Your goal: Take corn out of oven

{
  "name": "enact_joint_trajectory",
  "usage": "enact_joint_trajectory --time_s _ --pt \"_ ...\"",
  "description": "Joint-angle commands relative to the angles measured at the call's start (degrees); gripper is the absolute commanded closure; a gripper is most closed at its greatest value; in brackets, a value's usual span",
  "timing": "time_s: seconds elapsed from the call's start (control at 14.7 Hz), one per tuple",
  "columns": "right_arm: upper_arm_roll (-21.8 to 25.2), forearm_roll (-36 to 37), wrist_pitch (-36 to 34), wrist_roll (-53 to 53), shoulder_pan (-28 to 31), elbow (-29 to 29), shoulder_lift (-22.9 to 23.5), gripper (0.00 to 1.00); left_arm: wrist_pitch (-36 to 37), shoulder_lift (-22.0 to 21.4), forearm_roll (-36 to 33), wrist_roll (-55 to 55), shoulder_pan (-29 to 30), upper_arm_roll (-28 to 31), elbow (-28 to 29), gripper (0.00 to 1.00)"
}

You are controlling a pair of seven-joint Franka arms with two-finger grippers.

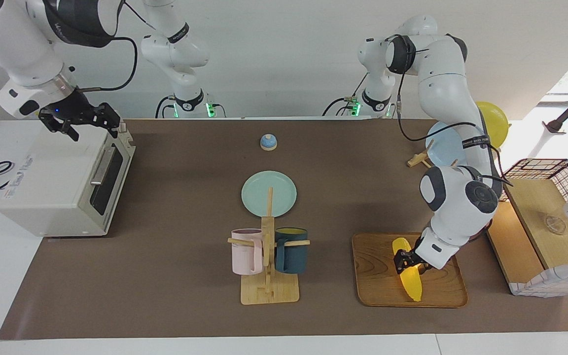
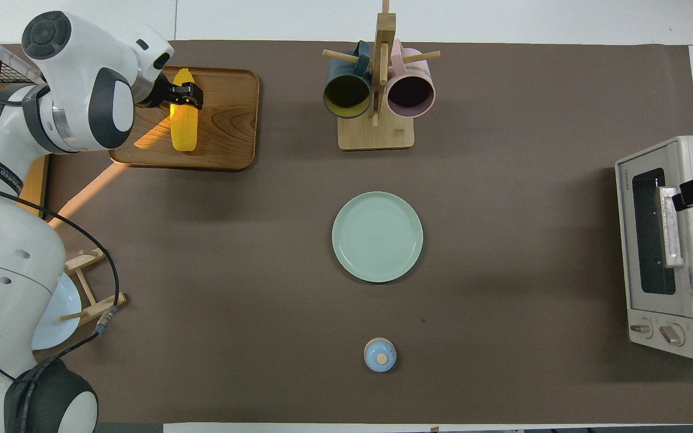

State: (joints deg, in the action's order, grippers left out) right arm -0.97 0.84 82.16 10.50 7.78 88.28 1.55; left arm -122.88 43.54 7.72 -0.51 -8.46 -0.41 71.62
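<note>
Your corn (image 1: 408, 272) lies on the wooden tray (image 1: 377, 276); the left gripper (image 1: 408, 260) straddles it, jaws unreadable. The right gripper (image 1: 87, 121) hangs released above the closed oven (image 1: 52, 182).
</note>
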Motion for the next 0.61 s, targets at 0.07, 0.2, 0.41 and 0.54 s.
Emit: enact_joint_trajectory --time_s 0.07,0.2,0.41,0.54 --pt "-0.17 -3.21 -3.94 -6.36 -1.01 -4.34 2.50 0.00 8.26 -6.07 -0.95 0.42 0.64 -0.21 -0.96 0.00" --pt "-0.17 -3.13 -3.94 -6.45 -1.27 -4.34 2.67 0.00 9.93 -12.91 -0.95 0.16 1.69 -0.03 3.77 0.00" --pt "-0.17 -2.95 -3.50 -6.37 -1.19 -4.43 2.67 0.00 18.87 -21.45 -1.21 -1.42 1.96 1.28 5.82 0.00" --pt "-0.17 -2.69 -3.24 -6.45 -1.27 -4.34 2.76 0.00 25.64 -27.16 -3.14 -2.65 1.87 1.46 5.99 0.00"
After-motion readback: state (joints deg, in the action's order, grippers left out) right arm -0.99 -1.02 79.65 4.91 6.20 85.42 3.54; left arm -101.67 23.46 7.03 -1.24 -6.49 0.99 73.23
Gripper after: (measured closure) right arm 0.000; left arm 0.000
